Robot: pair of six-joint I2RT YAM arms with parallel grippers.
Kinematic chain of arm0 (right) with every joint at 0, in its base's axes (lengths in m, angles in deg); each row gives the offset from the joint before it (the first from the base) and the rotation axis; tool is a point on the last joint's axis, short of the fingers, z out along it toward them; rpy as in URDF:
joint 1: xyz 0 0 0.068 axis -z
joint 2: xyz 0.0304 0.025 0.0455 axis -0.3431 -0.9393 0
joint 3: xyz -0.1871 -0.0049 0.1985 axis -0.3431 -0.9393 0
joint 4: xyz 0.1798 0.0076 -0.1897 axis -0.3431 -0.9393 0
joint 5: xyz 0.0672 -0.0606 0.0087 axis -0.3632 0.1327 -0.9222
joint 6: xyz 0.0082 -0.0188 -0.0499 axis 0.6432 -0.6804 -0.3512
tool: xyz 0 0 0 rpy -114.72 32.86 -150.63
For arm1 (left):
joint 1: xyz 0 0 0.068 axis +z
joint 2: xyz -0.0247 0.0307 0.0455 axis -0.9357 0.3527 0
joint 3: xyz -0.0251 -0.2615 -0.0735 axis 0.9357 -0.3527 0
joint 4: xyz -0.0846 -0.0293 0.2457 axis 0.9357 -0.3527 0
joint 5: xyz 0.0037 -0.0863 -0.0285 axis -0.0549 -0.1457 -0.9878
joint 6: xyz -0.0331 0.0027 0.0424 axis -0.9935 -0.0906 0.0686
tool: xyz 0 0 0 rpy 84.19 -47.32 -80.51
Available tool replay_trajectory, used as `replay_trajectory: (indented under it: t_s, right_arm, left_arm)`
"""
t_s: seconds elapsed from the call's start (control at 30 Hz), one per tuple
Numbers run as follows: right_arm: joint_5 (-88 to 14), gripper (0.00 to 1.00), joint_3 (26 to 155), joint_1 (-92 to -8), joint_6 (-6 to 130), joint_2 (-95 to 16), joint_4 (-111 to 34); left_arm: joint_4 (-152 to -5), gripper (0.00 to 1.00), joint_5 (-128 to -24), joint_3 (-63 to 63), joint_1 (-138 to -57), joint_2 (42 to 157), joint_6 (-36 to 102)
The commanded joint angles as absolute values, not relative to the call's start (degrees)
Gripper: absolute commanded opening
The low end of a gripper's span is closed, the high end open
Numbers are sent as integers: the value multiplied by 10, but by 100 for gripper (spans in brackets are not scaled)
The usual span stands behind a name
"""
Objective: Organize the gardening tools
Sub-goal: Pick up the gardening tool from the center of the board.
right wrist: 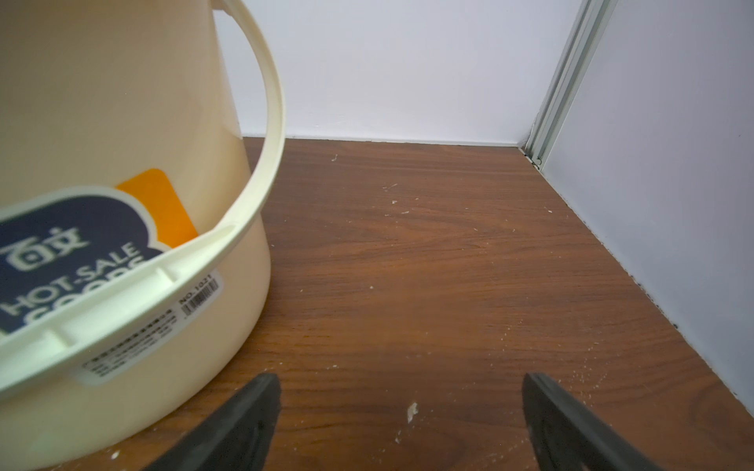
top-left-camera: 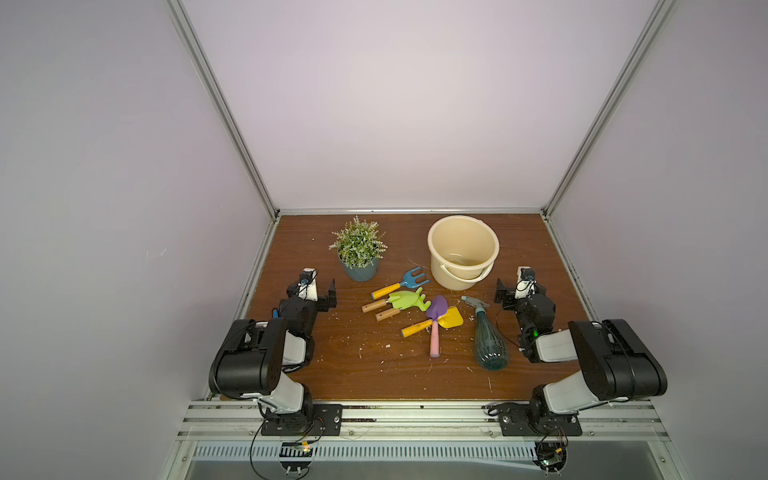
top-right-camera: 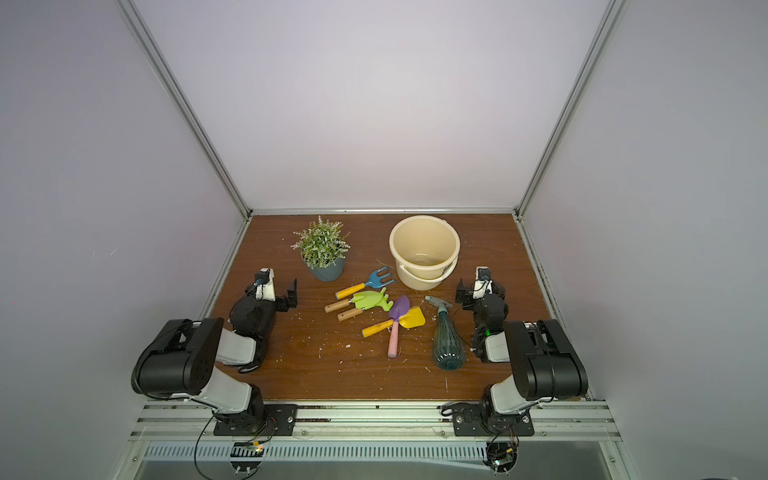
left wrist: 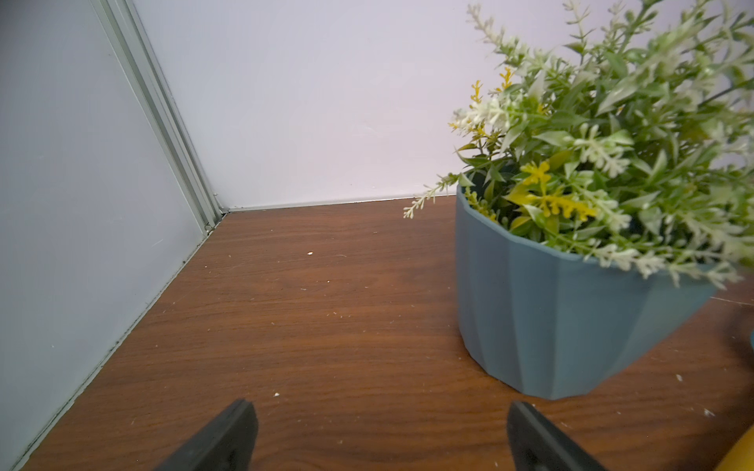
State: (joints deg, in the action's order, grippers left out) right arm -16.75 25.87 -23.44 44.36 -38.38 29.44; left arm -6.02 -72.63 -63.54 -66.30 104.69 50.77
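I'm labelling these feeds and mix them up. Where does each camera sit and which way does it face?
Top views: high over the near edge, looking down on table, gardening tools, plant, bucket; left arm and right arm show whole.
Left wrist: low on the left arm, facing the back wall past the plant; open left pincer shows.
Right wrist: low on the right arm, facing the back wall beside the bucket; open right pincer shows.
Shared: plant, top views and left wrist; bucket, top views and right wrist.
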Motion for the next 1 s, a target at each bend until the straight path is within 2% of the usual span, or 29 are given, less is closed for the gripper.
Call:
replay_trajectory:
  t_s: [0.0, 0.43, 0.5, 0.6, 0.67, 0.8, 0.87, 0.97]
  right_arm:
    - [-174, 100, 271, -238, 437, -386, 322]
    - [-175, 100, 270, -238, 437, -384, 322]
    - [-152, 100, 278, -238, 447, -375, 314]
    - [-130, 100, 363, -238, 457, -317, 110]
    - [-125, 100, 418, -234, 479, -299, 22]
    - [-135, 99, 438, -230, 502, -267, -7]
    - [-133, 100, 438, -229, 525, -240, -15]
    - [-113, 99, 459, -228, 589, -207, -66]
  left_arm:
    - [-42, 99, -733, -625, -668, 1050, 505]
    - [-43, 99, -730, -625, -668, 1051, 504]
    - [-51, 99, -672, -618, -668, 1051, 483]
    - [-86, 99, -637, -616, -670, 1011, 472]
    - [-137, 99, -636, -600, -675, 981, 479]
    - [-228, 99, -608, -569, -678, 908, 461]
    - [-259, 99, -612, -542, -665, 870, 393]
    - [-385, 99, -629, -469, -638, 839, 270]
